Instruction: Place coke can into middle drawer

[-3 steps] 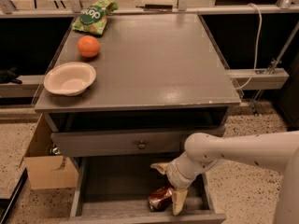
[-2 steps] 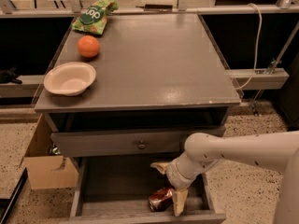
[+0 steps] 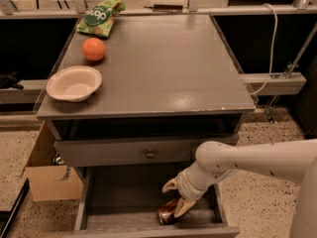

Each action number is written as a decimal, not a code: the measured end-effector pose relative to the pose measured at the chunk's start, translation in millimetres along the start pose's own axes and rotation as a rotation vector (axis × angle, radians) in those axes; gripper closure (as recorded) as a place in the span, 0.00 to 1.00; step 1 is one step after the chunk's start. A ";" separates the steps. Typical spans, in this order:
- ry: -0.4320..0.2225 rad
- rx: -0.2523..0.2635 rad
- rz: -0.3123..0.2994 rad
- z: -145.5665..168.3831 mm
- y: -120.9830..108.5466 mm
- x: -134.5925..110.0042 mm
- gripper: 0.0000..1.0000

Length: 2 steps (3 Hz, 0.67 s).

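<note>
Grey wood forms the open middle drawer (image 3: pixel 119 197), pulled out at the near edge of the scene. The coke can (image 3: pixel 166 215) lies on its side on the drawer floor, close to the front wall and right of centre. The gripper (image 3: pixel 176 197) sits inside the drawer just above the can. Its pale fingers (image 3: pixel 170 185) are partly open and closing, and the nearer one overlaps the can's right end. The white arm (image 3: pixel 257 162) reaches in from the right. A cardboard box (image 3: pixel 47 180) stands on the floor to the left. Above the open drawer is a closed drawer front (image 3: pixel 109 152) with a round knob (image 3: pixel 150 153). On the tabletop (image 3: pixel 173 68) a white bowl (image 3: pixel 74 83) sits near left, an orange fruit (image 3: pixel 93 49) beyond it, and a green bag (image 3: pixel 99 16) farthest.
</note>
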<state>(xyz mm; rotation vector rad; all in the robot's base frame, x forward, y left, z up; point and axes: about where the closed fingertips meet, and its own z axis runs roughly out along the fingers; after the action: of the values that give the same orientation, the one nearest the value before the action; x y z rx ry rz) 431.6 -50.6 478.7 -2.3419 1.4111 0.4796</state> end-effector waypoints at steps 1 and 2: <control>0.000 0.000 0.000 0.0 0.0 0.0 0.69; 0.000 0.000 0.000 0.0 0.0 0.0 0.92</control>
<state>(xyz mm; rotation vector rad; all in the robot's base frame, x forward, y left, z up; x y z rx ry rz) 431.6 -50.6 478.6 -2.3420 1.4111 0.4798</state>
